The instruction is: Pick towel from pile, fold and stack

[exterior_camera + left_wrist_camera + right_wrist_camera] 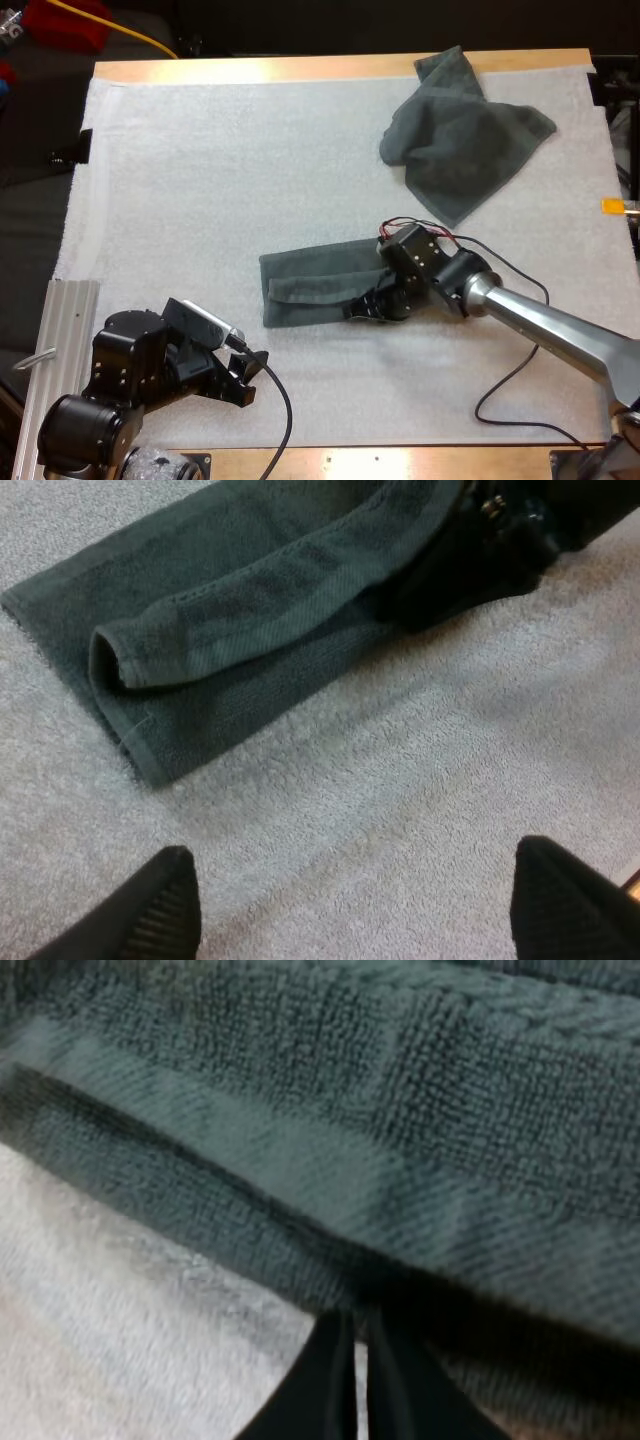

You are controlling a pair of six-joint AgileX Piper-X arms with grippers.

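A dark grey-green towel [315, 285], folded into a long strip, lies mid-mat. Its upper flap [260, 600] curls up toward my right gripper [368, 306], which sits low at the strip's near right edge. Up close, that gripper's fingers [358, 1340] are pinched almost together at the towel's hem [300, 1160]. A second towel [460, 135] lies crumpled at the far right of the mat. My left gripper [247, 372] hovers near the front left of the mat, open, its fingertips [150, 910] wide apart over bare mat, short of the strip's left end.
The white mat [200, 170] covers most of the wooden table. A metal rail [55, 340] runs along the left front edge. The right arm [550, 330] crosses the front right of the mat.
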